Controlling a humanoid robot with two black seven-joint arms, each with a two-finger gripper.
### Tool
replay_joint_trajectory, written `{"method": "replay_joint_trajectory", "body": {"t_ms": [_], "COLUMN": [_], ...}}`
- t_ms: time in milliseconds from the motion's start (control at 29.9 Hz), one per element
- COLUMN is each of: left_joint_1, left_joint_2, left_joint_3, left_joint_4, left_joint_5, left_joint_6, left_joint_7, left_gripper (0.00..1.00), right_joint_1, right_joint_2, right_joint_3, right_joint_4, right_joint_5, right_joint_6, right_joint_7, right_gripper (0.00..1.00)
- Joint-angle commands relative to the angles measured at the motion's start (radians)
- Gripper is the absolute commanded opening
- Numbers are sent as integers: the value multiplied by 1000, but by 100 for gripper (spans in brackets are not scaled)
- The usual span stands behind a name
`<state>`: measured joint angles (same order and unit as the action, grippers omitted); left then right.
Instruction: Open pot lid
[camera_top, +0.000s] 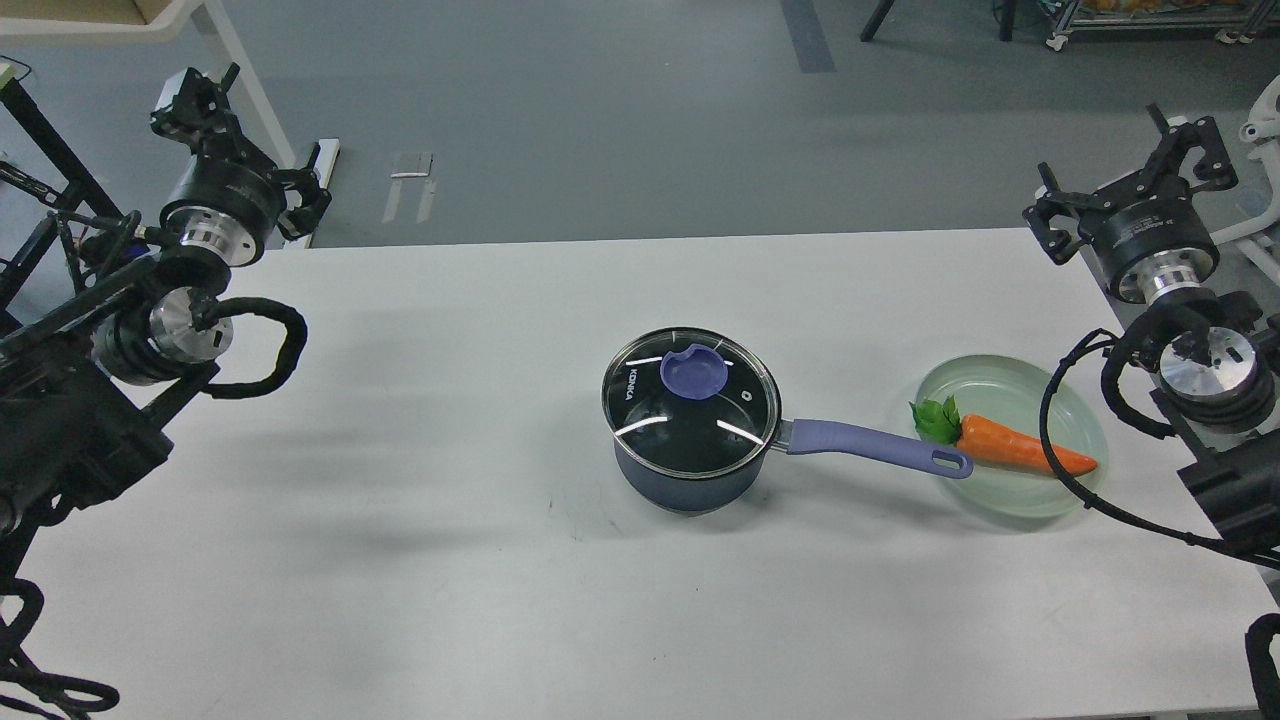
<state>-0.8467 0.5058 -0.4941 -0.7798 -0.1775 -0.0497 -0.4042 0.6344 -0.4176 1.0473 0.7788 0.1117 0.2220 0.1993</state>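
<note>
The pot, a small dark navy saucepan, stands at the middle of the white table. Its long lavender handle points right, its tip over the plate's edge. The clear glass lid sits flat on the pot's rim, with its purple-blue knob toward the back. My left gripper hangs open near the table's far left corner, far from the pot. My right gripper hangs open near the far right corner, also well away. Neither holds anything.
A pale green glass plate lies to the right of the pot, holding an orange carrot with green leaves. A black cable from my right arm droops across the plate's right side. Grey floor lies beyond the table's far edge.
</note>
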Motion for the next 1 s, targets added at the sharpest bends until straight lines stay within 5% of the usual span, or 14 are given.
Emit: {"method": "replay_joint_trajectory", "body": {"t_ms": [0, 267, 535, 702, 970], "left_joint_1": [0, -11, -26, -18, -14], "left_joint_2": [0, 3, 8, 10, 39], "left_joint_3": [3, 9, 14, 12, 16], "left_joint_4": [-1, -1, 17, 17, 1], "left_joint_5": [3, 4, 9, 3, 6], "left_joint_6": [-1, -2, -7, -87, -21], "left_joint_7": [-2, -1, 2, 4, 4], "left_gripper": [99, 99, 99, 99, 99], "right_joint_1": [-1, 7, 230, 396, 589], "right_joint_2": [-6, -24, -311, -365, -435], "right_joint_3": [-27, -44, -404, -596, -827], "right_joint_4": [0, 5, 141, 201, 391], "right_joint_5": [-1, -1, -53, -323, -734], "right_joint_6": [20, 22, 39, 34, 30], "right_joint_7": [2, 3, 3, 9, 9], "right_gripper": [100, 100, 100, 100, 99]}}
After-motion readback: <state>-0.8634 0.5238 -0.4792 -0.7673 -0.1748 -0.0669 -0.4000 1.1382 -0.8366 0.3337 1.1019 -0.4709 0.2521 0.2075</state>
